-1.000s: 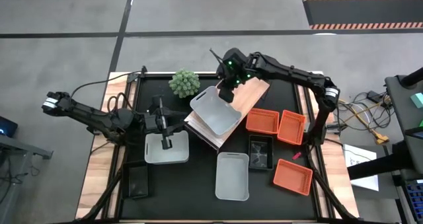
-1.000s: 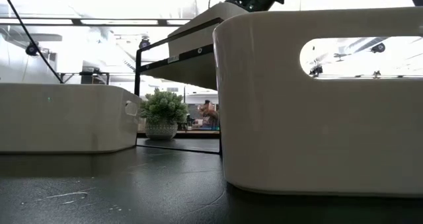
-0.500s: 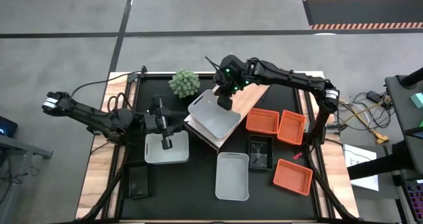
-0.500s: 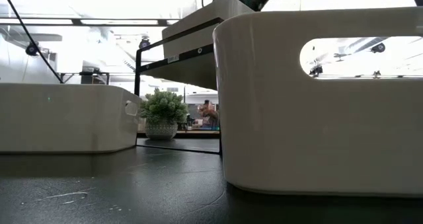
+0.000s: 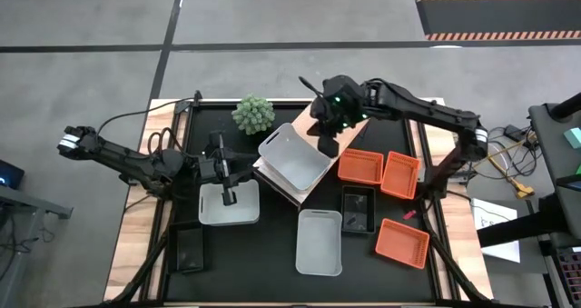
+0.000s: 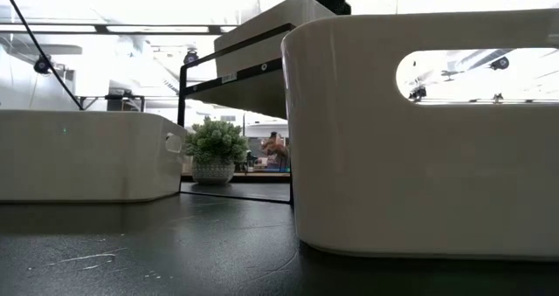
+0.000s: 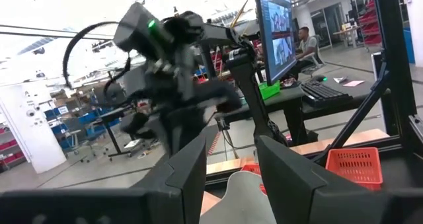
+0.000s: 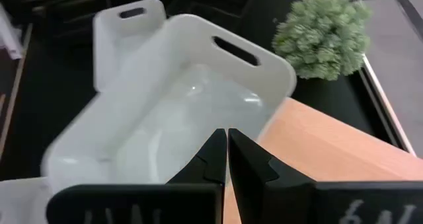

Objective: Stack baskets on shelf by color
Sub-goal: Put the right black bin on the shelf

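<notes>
The right tool (image 5: 325,137) hangs over the far part of the shelf (image 5: 349,129), and its two fingers (image 8: 221,154) are pressed together with nothing between them. Just left of it, a white basket (image 5: 292,159) sits on the shelf, at the shelf's left end. A second ago this tool was right on that basket's far rim, and the basket lay more to the right; now the tool has pulled back to the right and the basket is a little more to the left, free of the tool. The left tool (image 5: 227,195) is above the far edge of another white basket (image 5: 229,208) on the left of the counter (image 5: 272,253), where it was before, and I cannot tell how its fingers stand. A third white basket (image 5: 320,242) lies on the near middle of the counter. Three orange baskets (image 5: 360,166) and a black basket (image 5: 358,208) wait on the right, and one more black one (image 5: 190,247) sits near left. A small green plant (image 5: 253,114) stands at the far side. To do this step well, I think the next white basket should go straight down into the one on the shelf, with the sides lined up, so it does not tip off the edge.
</notes>
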`<state>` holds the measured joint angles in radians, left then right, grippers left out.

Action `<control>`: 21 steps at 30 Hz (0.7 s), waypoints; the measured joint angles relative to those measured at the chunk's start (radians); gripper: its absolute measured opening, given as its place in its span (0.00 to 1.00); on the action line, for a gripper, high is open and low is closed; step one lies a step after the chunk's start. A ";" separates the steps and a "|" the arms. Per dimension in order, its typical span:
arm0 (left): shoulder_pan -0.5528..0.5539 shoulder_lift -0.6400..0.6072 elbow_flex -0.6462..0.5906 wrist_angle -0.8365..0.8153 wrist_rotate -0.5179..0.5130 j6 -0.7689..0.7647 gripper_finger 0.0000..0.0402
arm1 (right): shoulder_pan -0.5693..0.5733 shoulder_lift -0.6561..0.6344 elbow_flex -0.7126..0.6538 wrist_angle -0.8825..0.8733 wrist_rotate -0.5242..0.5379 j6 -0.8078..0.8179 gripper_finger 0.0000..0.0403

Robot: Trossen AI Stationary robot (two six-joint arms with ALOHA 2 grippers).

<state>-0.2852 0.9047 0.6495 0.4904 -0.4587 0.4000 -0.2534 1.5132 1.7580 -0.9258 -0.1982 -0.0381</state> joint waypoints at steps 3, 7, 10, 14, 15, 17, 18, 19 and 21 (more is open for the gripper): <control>0.000 0.005 0.005 0.002 0.000 0.000 0.30 | 0.061 -0.034 0.000 -0.026 0.059 0.023 0.02; 0.000 0.004 0.005 0.006 0.000 0.000 0.30 | 0.158 -0.070 0.000 -0.075 0.154 0.067 0.02; 0.000 0.004 0.004 0.010 0.000 0.000 0.30 | 0.230 -0.083 0.000 -0.125 0.198 0.099 0.02; 0.000 0.005 0.004 0.012 0.000 0.000 0.30 | 0.312 -0.092 0.000 -0.216 0.209 0.106 0.02; 0.000 0.005 0.003 0.014 0.000 0.000 0.30 | 0.330 -0.093 -0.002 -0.239 0.210 0.114 0.02; 0.000 0.004 0.002 0.013 0.000 0.000 0.30 | 0.359 -0.093 -0.009 -0.266 0.225 0.136 0.02; 0.000 0.004 0.002 0.014 0.000 0.000 0.30 | 0.372 -0.094 -0.014 -0.282 0.226 0.146 0.02; 0.000 0.004 0.002 0.015 0.000 0.000 0.30 | 0.385 -0.095 -0.022 -0.294 0.227 0.153 0.02; 0.000 0.005 0.002 0.017 0.000 0.000 0.30 | 0.409 -0.104 -0.051 -0.291 0.229 0.170 0.02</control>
<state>-0.2854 0.9100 0.6513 0.5072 -0.4586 0.3998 0.1554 1.4087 1.7075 -1.2165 0.0307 0.1321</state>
